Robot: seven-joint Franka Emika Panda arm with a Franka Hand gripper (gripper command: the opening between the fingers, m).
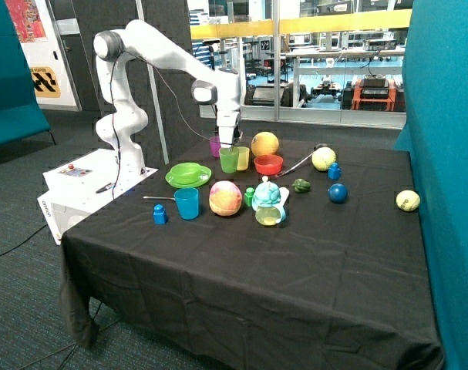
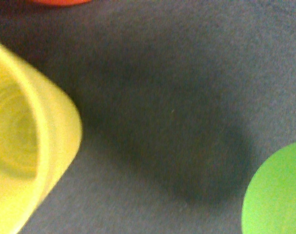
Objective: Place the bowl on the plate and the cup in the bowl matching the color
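Black-clothed table (image 1: pixel 295 262) under cups, fruit

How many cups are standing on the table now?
3: a yellow cup beside the gripper, a purple cup behind, a blue cup nearer the front. Others may be hidden.

Outside view: we are seeing even indoor lighting, with another lit room showing through the glazed wall behind; the dark tabletop (image 1: pixel 295 262) is showing only faint shadows and no strong glare. Wrist view: we are looking at a blurred close-up, in which the yellow cup (image 2: pixel 21 136) and a green edge (image 2: pixel 279 195) are appearing out of focus, and a broad soft shadow is lying across the cloth between them.
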